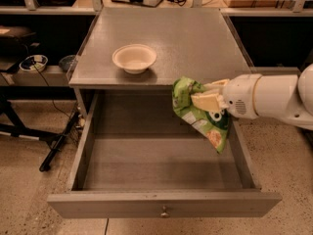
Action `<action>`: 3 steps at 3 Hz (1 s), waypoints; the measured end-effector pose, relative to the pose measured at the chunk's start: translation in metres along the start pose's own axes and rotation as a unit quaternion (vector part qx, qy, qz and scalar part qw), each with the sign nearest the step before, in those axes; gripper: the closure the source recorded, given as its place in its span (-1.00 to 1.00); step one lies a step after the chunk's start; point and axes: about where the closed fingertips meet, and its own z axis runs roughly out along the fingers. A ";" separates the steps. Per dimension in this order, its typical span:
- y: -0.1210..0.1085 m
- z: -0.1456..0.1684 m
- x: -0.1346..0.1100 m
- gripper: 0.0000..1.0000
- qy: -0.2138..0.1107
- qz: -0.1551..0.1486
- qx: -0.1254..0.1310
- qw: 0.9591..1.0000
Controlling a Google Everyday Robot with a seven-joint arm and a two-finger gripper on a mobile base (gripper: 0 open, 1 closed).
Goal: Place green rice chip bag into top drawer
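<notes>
The green rice chip bag [195,112] hangs crinkled in the air over the right side of the top drawer [161,207], which stands pulled wide open with its small round knob facing me. My gripper [208,100] comes in from the right on a white arm and is shut on the green rice chip bag, its cream fingers [204,102] pinching the bag's upper part. The bag's lower end dangles just inside the drawer's right wall. The drawer's grey floor is bare.
A cream-white bowl [134,58] sits on the grey cabinet top [195,38], left of centre. Shelves with cables and small bowls lie behind and to the left. A black stand leg [58,141] angles across the floor at the left.
</notes>
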 end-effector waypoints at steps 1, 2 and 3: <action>0.005 0.008 0.011 1.00 0.001 0.005 -0.008 1.000; 0.009 0.017 0.024 1.00 0.013 0.011 -0.016 1.000; 0.013 0.028 0.039 1.00 0.034 0.010 -0.030 0.999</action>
